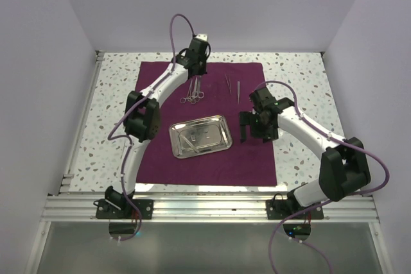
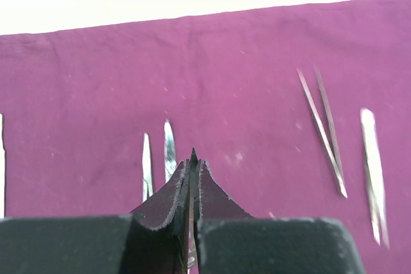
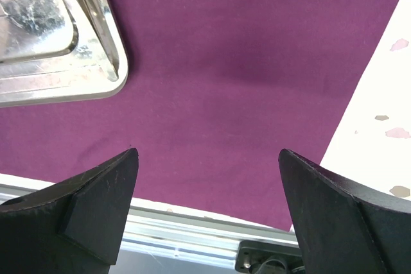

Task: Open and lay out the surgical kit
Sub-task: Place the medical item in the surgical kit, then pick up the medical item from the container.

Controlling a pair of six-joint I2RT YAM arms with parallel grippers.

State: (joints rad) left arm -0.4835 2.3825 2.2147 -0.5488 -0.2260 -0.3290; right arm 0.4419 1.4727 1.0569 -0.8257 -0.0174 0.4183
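Observation:
The dark purple cloth (image 1: 160, 158) lies spread flat on the table. The shiny steel tray (image 1: 200, 136) sits at its middle with a thin instrument (image 1: 187, 140) in it. My left gripper (image 1: 196, 74) is at the cloth's far side, shut with nothing held. Ring-handled scissors or forceps (image 1: 192, 93) lie just under it; their blades (image 2: 169, 149) show beside the jaws. Tweezers (image 2: 323, 129) and another instrument (image 2: 372, 165) lie to the right. My right gripper (image 3: 207, 152) is open and empty over bare cloth (image 3: 244, 62) right of the tray (image 3: 77, 62).
The speckled tabletop (image 1: 302, 72) shows around the cloth. An aluminium rail (image 1: 212, 208) runs along the near edge, also in the right wrist view (image 3: 192, 235). White walls close in the back and sides.

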